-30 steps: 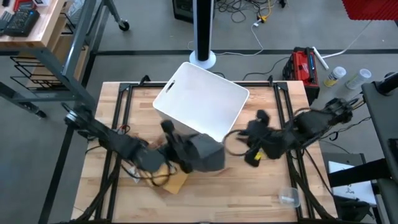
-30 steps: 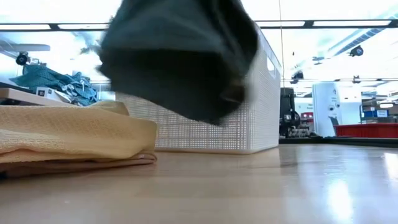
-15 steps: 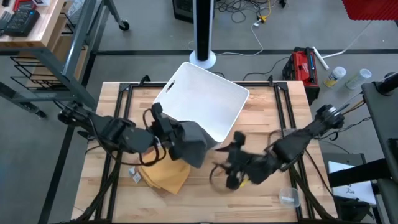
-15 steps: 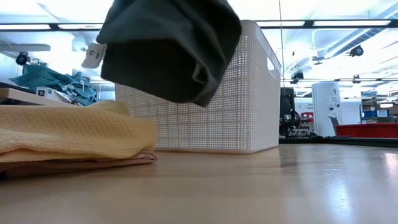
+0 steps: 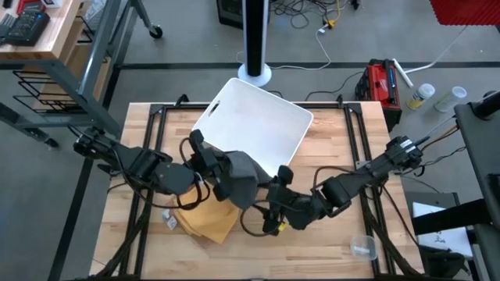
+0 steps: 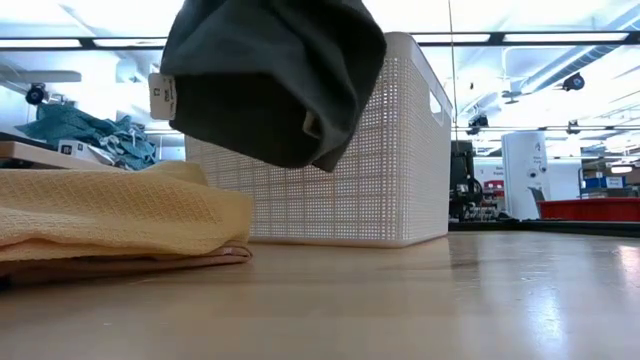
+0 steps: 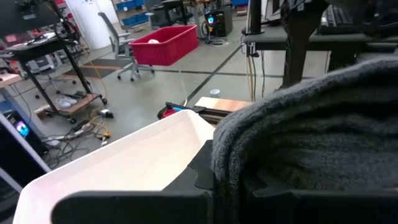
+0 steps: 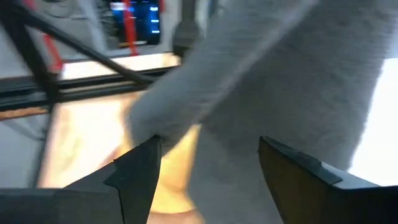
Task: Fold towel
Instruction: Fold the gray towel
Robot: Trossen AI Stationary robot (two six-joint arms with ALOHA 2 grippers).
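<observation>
Writing cannot be read on the small white tag sewn to the dark grey towel. The towel is held up in the air by the left gripper, which is closed on it, near the table's middle. It hangs over the yellow towels and by the white basket. The left arm is stretched in from 9 o'clock. The right arm is reached in low from 3 o'clock. The right gripper is spread wide, close to the grey towel's edge.
</observation>
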